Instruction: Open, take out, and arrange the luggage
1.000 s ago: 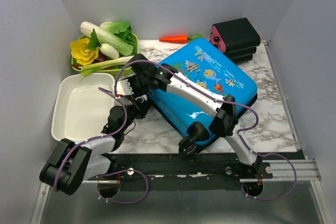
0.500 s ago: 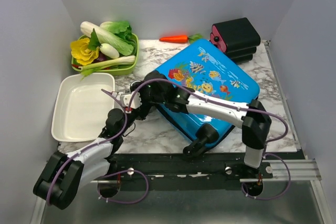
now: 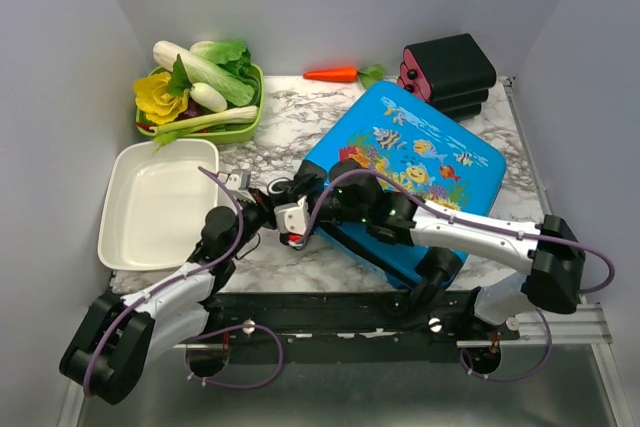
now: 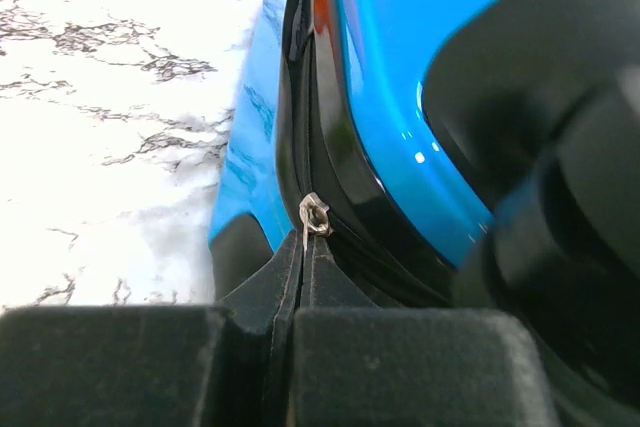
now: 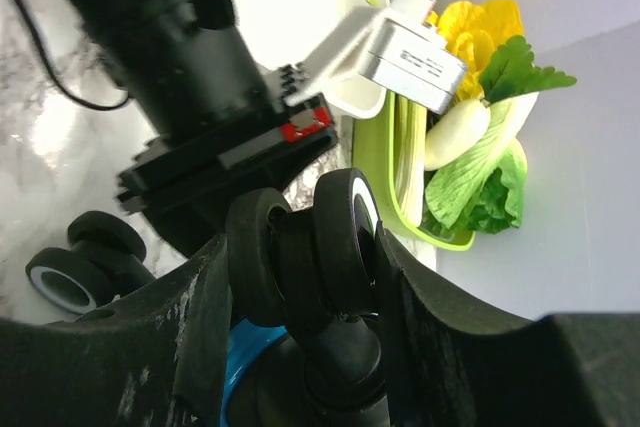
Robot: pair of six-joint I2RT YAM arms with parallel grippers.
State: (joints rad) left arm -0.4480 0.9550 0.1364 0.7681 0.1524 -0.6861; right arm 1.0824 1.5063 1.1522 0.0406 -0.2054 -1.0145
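Observation:
The luggage point(image 3: 425, 152), bright blue with fish prints, lies flat at centre right. My left gripper point(image 3: 290, 203) reaches in from the left to its near-left edge. In the left wrist view that gripper point(image 4: 305, 259) is shut on the small metal zipper pull point(image 4: 314, 215) on the black zip line of the luggage point(image 4: 400, 67). My right gripper point(image 3: 322, 209) stretches across from the right to the same corner. In the right wrist view the gripper point(image 5: 305, 267) is shut on a black double wheel point(image 5: 300, 247) of the luggage; a second wheel point(image 5: 75, 262) shows lower left.
A white tray point(image 3: 110, 207) sits at the left, with a green tray of vegetables point(image 3: 200, 97) behind it. A carrot point(image 3: 332, 74) and a black box with pink drawers point(image 3: 447, 72) stand at the back. Grey walls close in on three sides.
The right arm has stretched out low across the front and its elbow has swung right. The luggage has shifted a little right. The left gripper has hardly moved, staying shut.

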